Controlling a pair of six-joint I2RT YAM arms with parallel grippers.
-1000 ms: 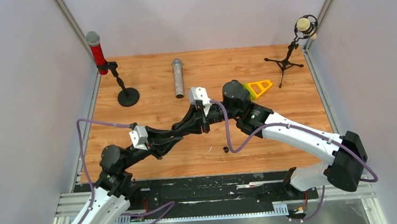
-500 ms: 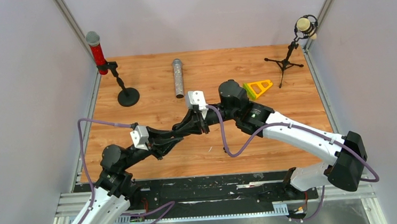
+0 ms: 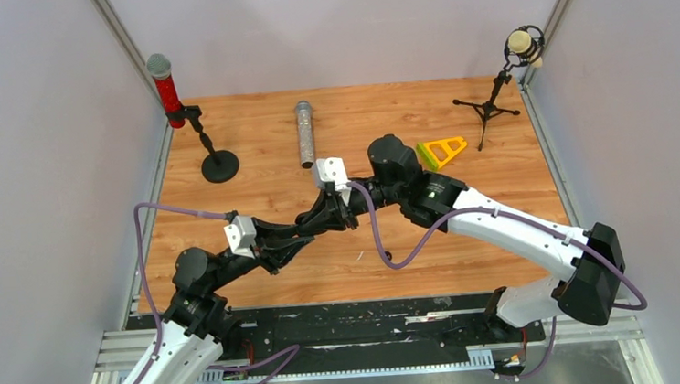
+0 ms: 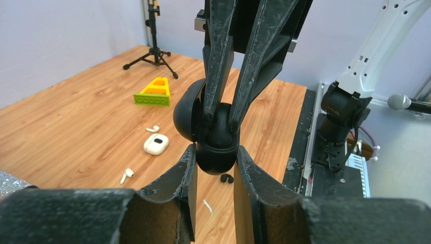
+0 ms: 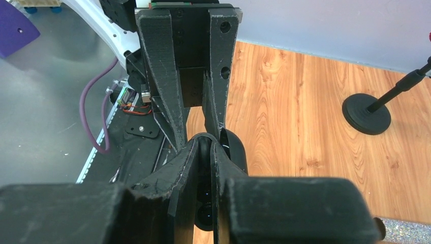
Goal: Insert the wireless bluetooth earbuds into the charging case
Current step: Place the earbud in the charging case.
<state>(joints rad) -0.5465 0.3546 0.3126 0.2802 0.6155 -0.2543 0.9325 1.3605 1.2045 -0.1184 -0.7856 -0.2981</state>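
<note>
A black charging case (image 4: 216, 150) hangs above the table with its lid (image 4: 185, 114) open. My left gripper (image 4: 216, 152) is shut on its lower body. My right gripper (image 5: 205, 145) comes from the right, nearly level, and is shut on the case's upper part; what sits inside the case is hidden. In the top view the two grippers meet over the table's middle (image 3: 342, 214). On the table lie a black earbud (image 4: 226, 178), two white earbuds (image 4: 152, 129) (image 4: 127, 174) and a white case (image 4: 156, 144). The other black earbud is not visible.
A thin white sliver (image 4: 207, 206) lies near the black earbud. A yellow-green wedge (image 3: 441, 151), a silver microphone (image 3: 304, 132), a red microphone on a round-based stand (image 3: 220, 166) and a tripod microphone stand (image 3: 487, 105) stand at the back.
Both grippers, joined on the black case, have stayed about where they were. The right arm's purple cable runs beside the black earbud in the top view.
</note>
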